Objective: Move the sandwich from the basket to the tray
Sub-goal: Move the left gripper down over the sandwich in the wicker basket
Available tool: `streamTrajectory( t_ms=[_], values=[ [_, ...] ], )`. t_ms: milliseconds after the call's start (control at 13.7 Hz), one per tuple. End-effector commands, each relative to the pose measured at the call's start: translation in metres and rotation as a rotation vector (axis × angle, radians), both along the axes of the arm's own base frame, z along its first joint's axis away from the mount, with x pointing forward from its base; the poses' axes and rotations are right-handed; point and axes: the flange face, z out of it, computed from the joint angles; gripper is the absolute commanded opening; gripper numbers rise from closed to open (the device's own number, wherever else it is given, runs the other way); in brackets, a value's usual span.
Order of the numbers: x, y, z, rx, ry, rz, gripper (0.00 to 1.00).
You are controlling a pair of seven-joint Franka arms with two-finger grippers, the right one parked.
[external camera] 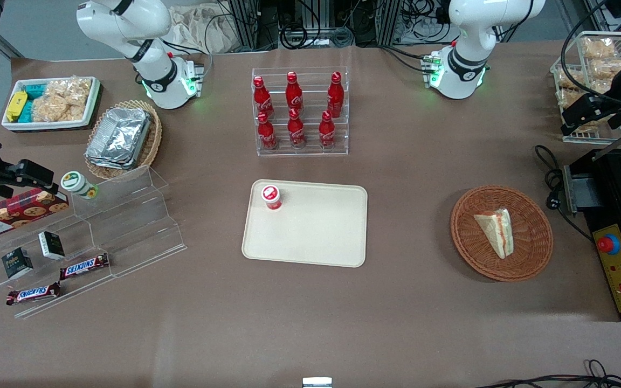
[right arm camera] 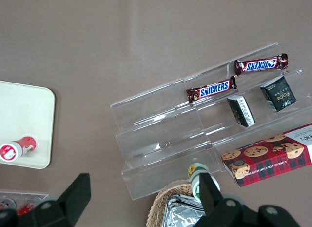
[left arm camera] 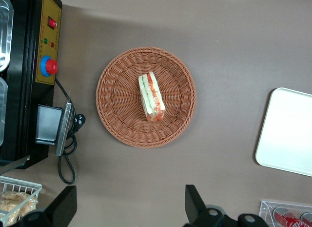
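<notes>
My gripper hangs high with fingers spread wide, nothing held. The sandwich sits in the basket, middle right of the front view, tray centre frame.

The working arm is glossy white with rounded joint housings, a black ring with a small logo around its base segment, green status lights glowing there, and black cables plugged in beside it. Its end effector is matte black, with two wedge-shaped fingers set wide apart.
</notes>
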Motion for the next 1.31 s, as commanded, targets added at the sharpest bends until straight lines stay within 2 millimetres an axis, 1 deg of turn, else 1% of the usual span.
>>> streamTrajectory(
  t_ms=[0,146,219,365,583,729,802,948,1094,1240],
  values=[
    [0.0,0.001,0.009,-0.018,-0.013,-0.001,1.0],
    [0.005,0.002,0.015,-0.014,-0.026,-0.009,1.0],
    [0.01,0.0,0.012,-0.018,-0.015,0.001,1.0],
    [0.007,0.004,0.013,-0.023,0.01,-0.005,1.0],
    [0.006,0.004,0.009,-0.026,0.032,0.008,1.0],
    [0.01,0.005,0.001,-0.019,0.042,0.01,1.0],
    [0.022,0.006,-0.018,-0.023,0.075,0.011,1.0],
    [0.054,0.01,-0.067,0.002,0.111,0.007,1.0],
    [0.085,0.015,-0.124,0.008,0.131,0.012,1.0],
    [0.109,0.016,-0.184,0.007,0.151,0.067,1.0]
  ],
)
